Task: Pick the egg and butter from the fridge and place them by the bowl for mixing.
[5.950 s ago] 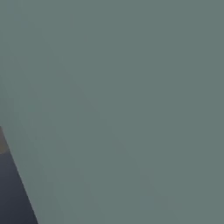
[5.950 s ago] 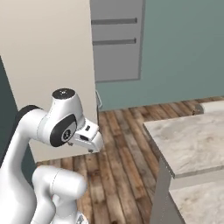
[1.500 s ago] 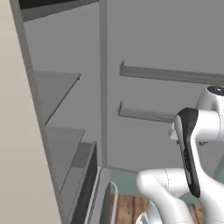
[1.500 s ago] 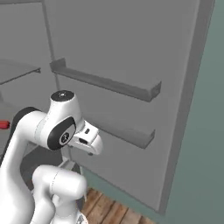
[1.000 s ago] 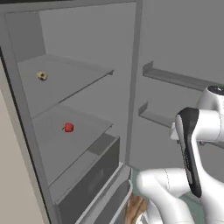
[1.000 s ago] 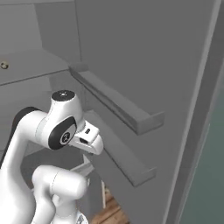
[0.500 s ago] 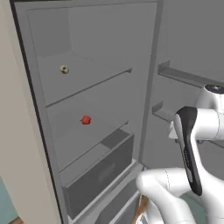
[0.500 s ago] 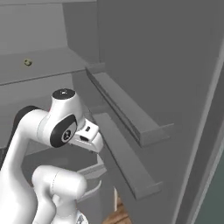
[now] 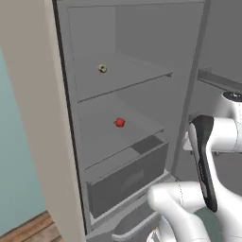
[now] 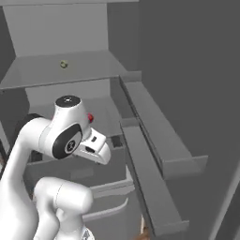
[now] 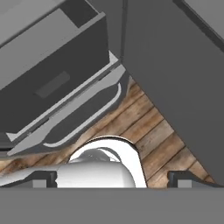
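Fridge (image 9: 61, 118) open; hand (image 11: 111, 180) spread, apart from drawer (image 11: 52, 83) edge

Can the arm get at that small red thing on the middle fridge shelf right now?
Probably yes, after a reach. The fridge stands open, and the small red thing sits alone on its shelf with nothing in front. The arm is folded back, its gripper open and pointing at the floor.

Fridge (image 9: 142, 28) open: small round item (image 9: 102, 69) on upper shelf (image 9: 124, 81), second item (image 9: 120, 123) on shelf below it, drawer (image 9: 127, 177) under that. Door racks (image 10: 157, 140) right of shelves.
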